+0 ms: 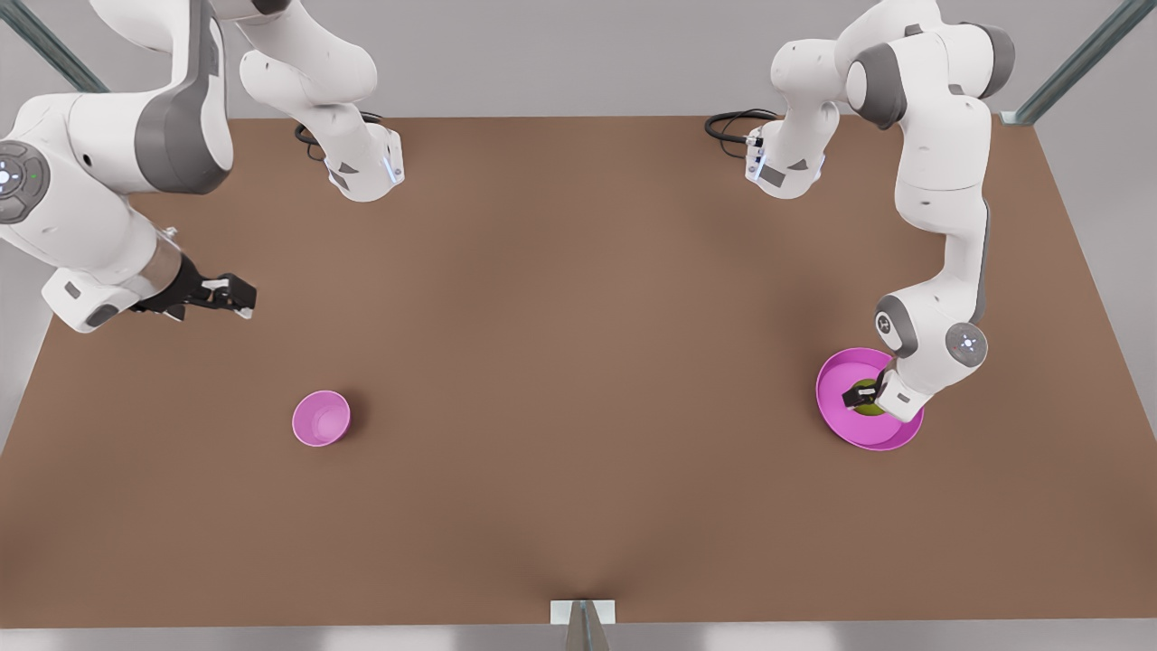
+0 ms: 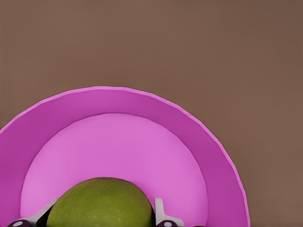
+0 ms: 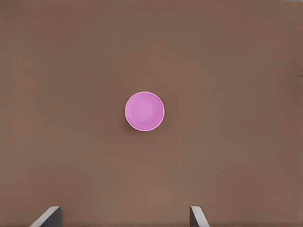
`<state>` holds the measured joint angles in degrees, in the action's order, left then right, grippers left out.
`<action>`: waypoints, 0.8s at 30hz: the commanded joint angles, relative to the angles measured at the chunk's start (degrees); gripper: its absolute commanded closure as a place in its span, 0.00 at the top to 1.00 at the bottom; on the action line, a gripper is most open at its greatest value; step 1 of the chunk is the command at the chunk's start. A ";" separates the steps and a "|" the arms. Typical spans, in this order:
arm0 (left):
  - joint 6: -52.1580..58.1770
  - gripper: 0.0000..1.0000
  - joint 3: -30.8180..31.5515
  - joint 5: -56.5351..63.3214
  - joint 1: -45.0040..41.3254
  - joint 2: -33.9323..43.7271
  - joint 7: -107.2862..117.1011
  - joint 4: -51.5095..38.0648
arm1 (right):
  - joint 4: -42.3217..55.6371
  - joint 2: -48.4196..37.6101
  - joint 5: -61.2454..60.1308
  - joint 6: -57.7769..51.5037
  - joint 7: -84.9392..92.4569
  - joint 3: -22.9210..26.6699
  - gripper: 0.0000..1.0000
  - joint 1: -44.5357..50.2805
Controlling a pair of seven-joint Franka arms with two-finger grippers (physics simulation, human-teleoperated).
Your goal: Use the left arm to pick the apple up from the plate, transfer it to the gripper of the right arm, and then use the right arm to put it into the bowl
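Left gripper down in plate, fingers astride apple, contact uncertain. Advice: squeeze at widest girth, lift straight up.
Right gripper waits above table, fingers apart, bowl below.
Count: one apple, one plate, one bowl, two arms.

Even, soft light; faint shadows under the arms; renders slightly smeared, no glare.
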<state>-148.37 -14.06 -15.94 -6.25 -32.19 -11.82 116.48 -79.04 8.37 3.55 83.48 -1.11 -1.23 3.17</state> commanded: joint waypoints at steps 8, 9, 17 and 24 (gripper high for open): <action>14.51 0.80 1.05 -0.32 -3.68 10.66 -2.68 -8.02 | -0.06 0.24 -0.12 1.33 0.58 -0.18 1.00 -0.36; 14.69 0.80 2.89 -1.20 -4.30 11.19 -6.11 -9.77 | -0.06 0.24 -0.12 1.33 0.58 -0.26 1.00 -0.36; 15.21 0.82 24.51 -33.62 -4.30 4.07 -55.49 -23.22 | -0.06 3.05 -5.21 3.97 -0.21 -0.26 1.00 -0.71; 15.39 0.82 34.80 -57.98 -4.21 -5.51 -112.19 -33.51 | -0.41 8.94 -28.50 11.17 -0.21 -0.53 1.00 -0.18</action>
<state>-133.82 20.07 -65.18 -10.51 -37.40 -49.38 83.33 -79.44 16.81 -15.81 90.28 -1.00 -1.73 3.01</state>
